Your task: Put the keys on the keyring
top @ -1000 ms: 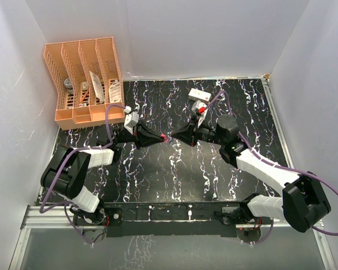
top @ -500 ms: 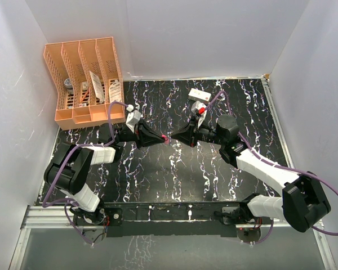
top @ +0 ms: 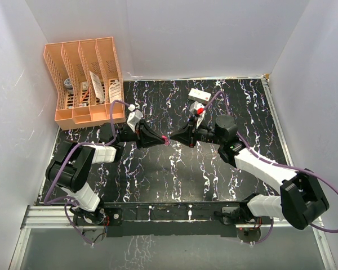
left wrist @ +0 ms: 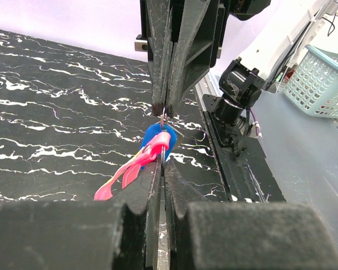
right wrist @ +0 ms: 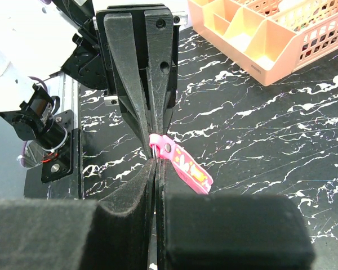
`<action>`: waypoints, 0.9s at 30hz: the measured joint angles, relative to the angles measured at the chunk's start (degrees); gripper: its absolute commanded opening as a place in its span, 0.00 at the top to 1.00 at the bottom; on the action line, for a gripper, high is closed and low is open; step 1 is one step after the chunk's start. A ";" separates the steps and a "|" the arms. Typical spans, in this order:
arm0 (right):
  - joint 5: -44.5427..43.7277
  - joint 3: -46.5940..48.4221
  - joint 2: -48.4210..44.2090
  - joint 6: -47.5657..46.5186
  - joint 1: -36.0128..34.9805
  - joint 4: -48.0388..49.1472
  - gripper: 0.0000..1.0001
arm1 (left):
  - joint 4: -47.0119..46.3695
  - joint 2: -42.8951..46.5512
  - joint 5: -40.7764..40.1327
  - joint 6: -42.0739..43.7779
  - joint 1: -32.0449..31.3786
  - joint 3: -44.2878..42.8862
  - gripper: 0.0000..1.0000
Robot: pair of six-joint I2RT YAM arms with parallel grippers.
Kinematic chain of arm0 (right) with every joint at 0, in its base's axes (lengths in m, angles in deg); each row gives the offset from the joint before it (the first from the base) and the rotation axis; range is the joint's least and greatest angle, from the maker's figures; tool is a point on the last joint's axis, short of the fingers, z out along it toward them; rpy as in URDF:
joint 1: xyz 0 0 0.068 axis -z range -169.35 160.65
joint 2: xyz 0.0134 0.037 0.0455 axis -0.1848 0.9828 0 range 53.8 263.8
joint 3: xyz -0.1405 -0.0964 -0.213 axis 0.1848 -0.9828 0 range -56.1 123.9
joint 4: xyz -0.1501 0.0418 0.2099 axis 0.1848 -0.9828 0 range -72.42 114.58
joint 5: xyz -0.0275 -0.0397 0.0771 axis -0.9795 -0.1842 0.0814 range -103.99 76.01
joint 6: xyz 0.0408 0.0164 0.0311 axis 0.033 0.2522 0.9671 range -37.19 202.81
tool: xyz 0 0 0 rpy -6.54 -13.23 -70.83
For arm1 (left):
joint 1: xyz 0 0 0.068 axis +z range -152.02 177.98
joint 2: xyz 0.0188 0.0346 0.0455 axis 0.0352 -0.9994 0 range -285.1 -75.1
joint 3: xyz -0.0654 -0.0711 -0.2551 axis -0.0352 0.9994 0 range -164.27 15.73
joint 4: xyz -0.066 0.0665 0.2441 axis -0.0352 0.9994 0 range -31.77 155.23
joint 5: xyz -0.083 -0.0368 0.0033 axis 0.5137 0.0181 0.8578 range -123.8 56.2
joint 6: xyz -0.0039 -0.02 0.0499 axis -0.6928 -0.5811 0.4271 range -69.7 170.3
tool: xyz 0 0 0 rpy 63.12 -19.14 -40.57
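My two grippers meet tip to tip over the middle of the table. The left gripper (top: 163, 139) (left wrist: 164, 166) and the right gripper (top: 172, 138) (right wrist: 156, 163) are both shut on a thin metal keyring (left wrist: 164, 116) (right wrist: 158, 148) from opposite sides. A slim pink key (left wrist: 136, 166) (right wrist: 186, 166) hangs from the ring, off the table, and shows as a pink speck in the top view (top: 167, 138). A blue key head (left wrist: 152, 135) sits behind the pink one at the ring. Its silvery end is hidden.
An orange file rack (top: 84, 84) (right wrist: 281, 34) stands at the back left. A white rectangular box (top: 198, 94) lies at the back, behind the right wrist. A pale mesh basket (left wrist: 321, 79) sits off the table beyond the arm bases.
Both grippers stay clamped together at the same spot. The left arm's elbow has shifted slightly and the right wrist has eased a little to the left.
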 measured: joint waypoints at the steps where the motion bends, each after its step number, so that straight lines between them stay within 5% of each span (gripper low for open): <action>1: 0.00 0.00 0.07 0.00 -0.07 0.00 1.00 | 0.00 0.00 0.07 -0.22 0.00 -0.07 1.00; 27: 0.96 0.44 1.03 -0.07 -0.59 0.00 1.00 | -0.11 -1.20 1.55 -2.64 -0.50 -1.38 1.00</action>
